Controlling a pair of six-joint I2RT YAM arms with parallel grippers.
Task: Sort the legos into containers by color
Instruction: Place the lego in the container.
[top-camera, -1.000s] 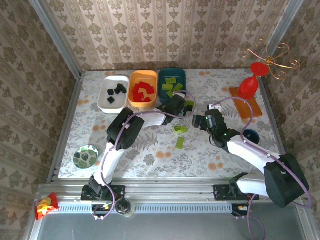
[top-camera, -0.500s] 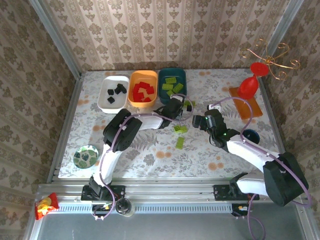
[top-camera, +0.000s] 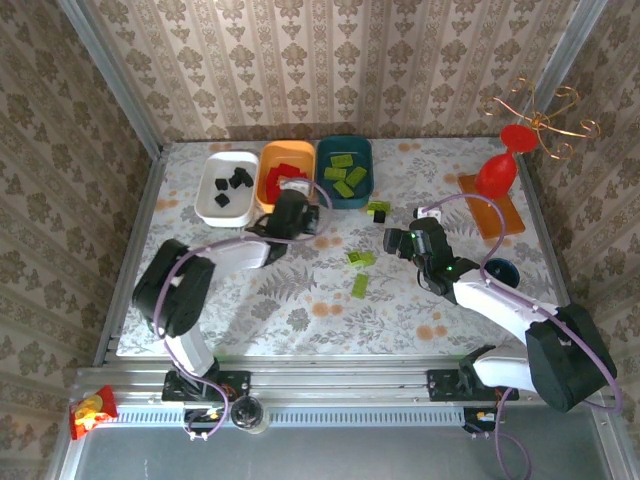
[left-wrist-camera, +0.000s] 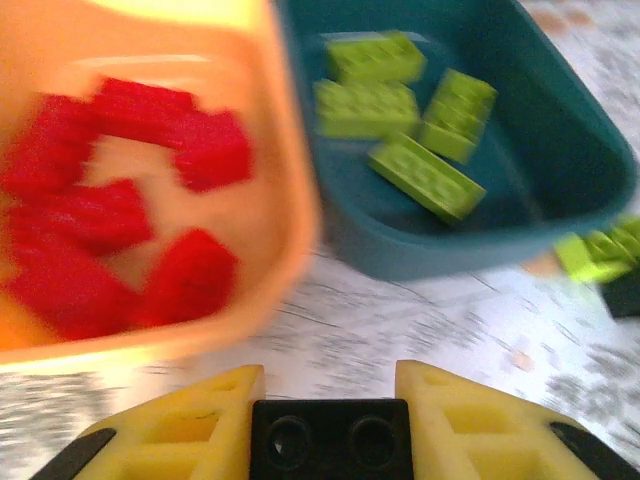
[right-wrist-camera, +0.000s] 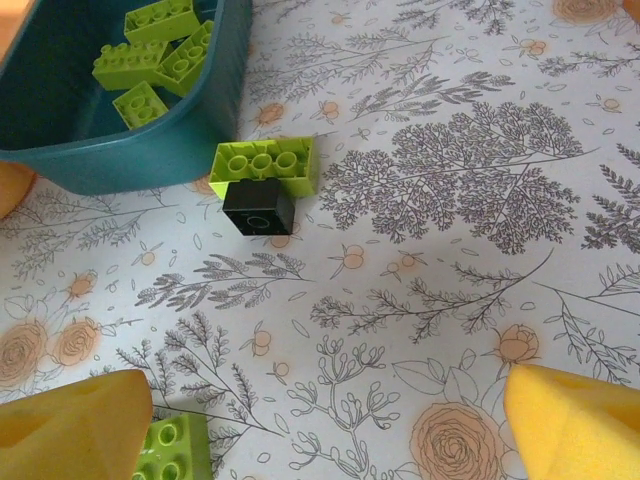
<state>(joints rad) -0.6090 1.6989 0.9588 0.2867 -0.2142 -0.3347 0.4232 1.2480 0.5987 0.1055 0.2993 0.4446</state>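
Jaws on the left gripper clench 1 black brick, likely light, rigid, slick, by opposite sides near the teal tray; right gripper gapes.

Orange rounded-rectangle tray, dark teal rounded-rectangle tray: smooth plastic, slight sheen. Lime green bricks, red bricks, black two-stud plastic brick: hard moulded plastic, semi-gloss. Table: smooth matt floral-print covering. Left tool fingers: matt yellow plastic. Right tool pads: matt yellow, slightly grainy.
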